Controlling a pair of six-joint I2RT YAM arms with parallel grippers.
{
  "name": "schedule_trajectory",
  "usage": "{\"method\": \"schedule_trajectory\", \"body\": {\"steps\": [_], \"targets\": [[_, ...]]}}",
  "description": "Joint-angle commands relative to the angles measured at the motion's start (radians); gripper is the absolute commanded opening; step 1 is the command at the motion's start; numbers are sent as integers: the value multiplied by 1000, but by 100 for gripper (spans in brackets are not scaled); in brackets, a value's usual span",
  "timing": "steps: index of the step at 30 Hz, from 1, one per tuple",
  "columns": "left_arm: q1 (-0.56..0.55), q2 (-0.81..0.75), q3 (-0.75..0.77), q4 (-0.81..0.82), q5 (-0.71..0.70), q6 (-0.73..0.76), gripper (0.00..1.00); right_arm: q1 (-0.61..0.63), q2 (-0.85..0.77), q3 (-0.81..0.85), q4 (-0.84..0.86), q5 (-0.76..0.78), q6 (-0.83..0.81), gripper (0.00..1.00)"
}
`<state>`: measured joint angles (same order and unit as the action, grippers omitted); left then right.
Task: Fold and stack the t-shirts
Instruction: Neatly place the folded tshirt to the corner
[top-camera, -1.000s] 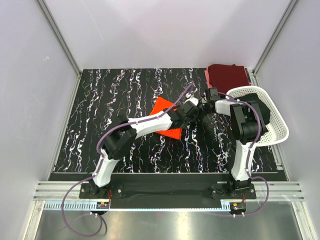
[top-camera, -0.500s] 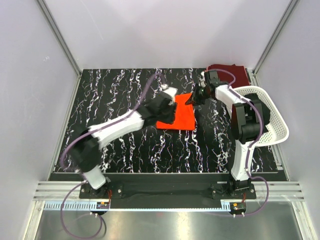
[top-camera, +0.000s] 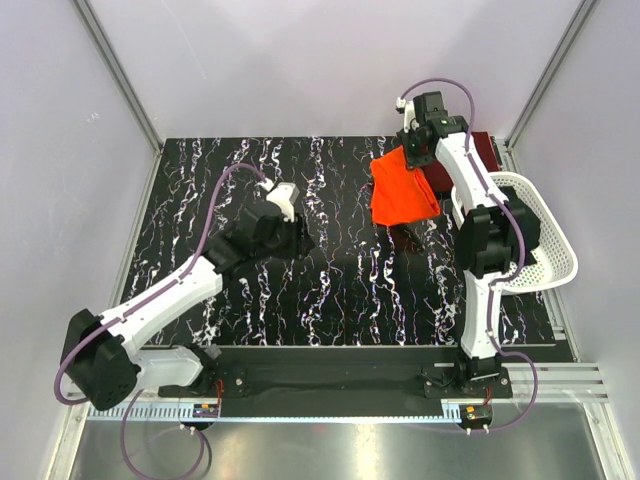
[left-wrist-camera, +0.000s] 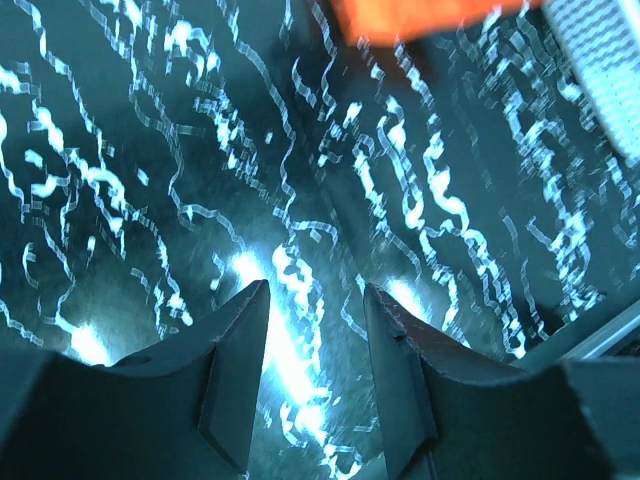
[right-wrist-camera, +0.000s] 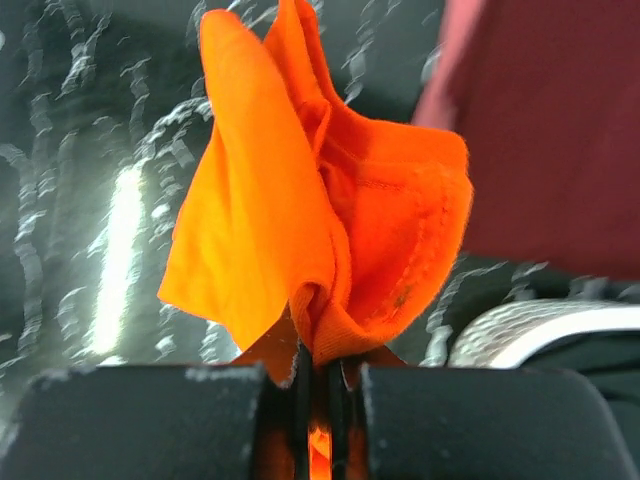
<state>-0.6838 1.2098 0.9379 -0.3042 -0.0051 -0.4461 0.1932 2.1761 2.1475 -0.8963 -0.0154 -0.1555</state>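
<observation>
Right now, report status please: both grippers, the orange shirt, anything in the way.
Left gripper open, empty, above table. Right gripper shut on orange t-shirt, hanging bunched near maroon t-shirt. White basket close by.

- Table (top-camera: 330, 300): I see a black top veined with white marbling, filling the middle of the overhead view.
- Basket (top-camera: 556, 250): white perforated plastic, sitting at the table's right edge; I also catch its mesh in both wrist views.
- Walls (top-camera: 300, 70): plain pale panels on three sides.
- Rail (top-camera: 330, 378): ribbed aluminium along the near edge.
</observation>
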Motion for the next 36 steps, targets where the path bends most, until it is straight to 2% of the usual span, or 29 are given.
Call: {"method": "schedule_trajectory", "body": {"steps": [1,4,13,20,36], "targets": [[18,-29,-11,17,40,15,48,-11,60,149,0,135,-165,0],[32,-36,-16,-10,50,29,48,-20,131,305,14,114,-202,0],[84,-53,7,-121,8,139,50,-40,231,462,42,215,-271,0],[125,-42,29,-171,8,173,51,-40,211,496,85,253,-326,0],[141,-23,12,-167,34,169,51,-41,94,473,50,247,-354,0]]}}
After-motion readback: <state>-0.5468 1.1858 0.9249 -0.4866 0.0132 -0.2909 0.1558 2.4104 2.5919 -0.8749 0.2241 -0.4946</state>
